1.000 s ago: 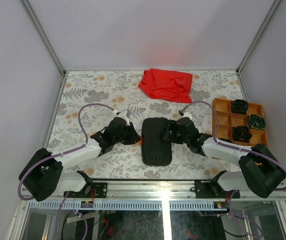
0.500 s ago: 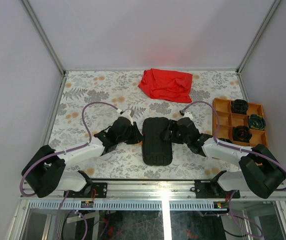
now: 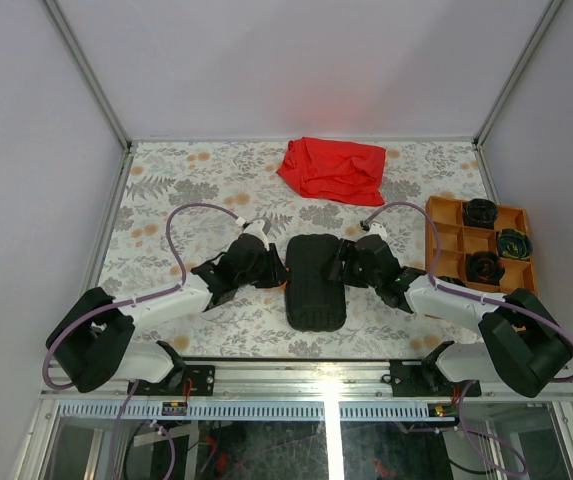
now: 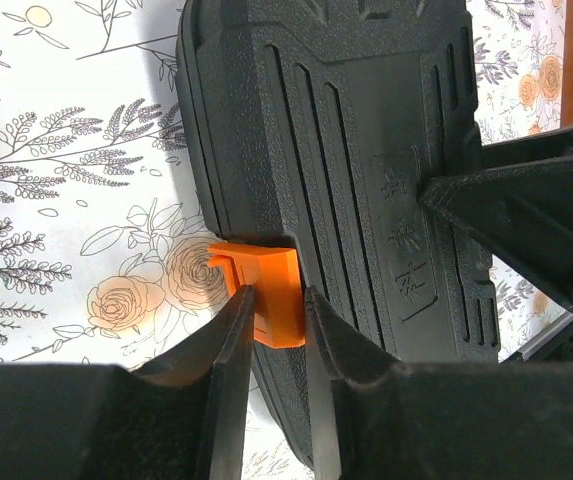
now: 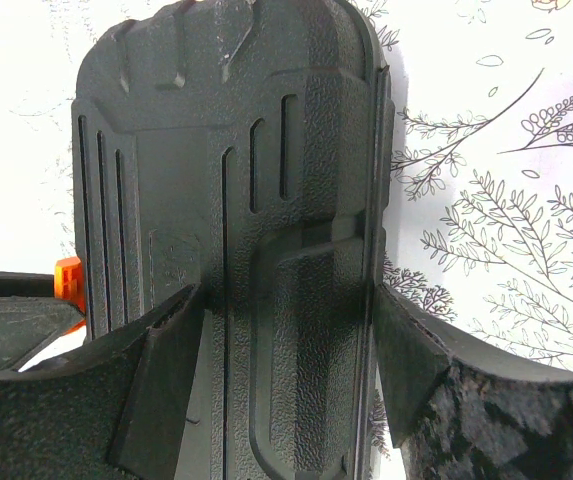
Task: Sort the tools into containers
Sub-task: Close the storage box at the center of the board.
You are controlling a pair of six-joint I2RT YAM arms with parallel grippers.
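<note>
The black tool case point(image 3: 314, 285) lies shut at the table's near middle. Its orange latch point(image 4: 266, 290) sticks out of its left side. My left gripper point(image 3: 274, 272) is at that side, and in the left wrist view its two fingers point(image 4: 278, 300) are pinched on the latch. My right gripper point(image 3: 344, 262) is over the case's right side. In the right wrist view it point(image 5: 286, 320) is spread wide, one finger on the lid point(image 5: 226, 150) and the other at the case's right edge. The orange tray point(image 3: 432, 225) stands at the right. No hand tools are in view.
A red cloth point(image 3: 332, 168) lies at the back middle. The orange tray holds dark round items point(image 3: 483, 265) in three compartments. The right arm's finger point(image 4: 526, 220) shows across the case in the left wrist view. Grey walls close in the floral table.
My left gripper has moved right, up to the case's left side and onto the orange latch. The right gripper and the case have stayed put.
</note>
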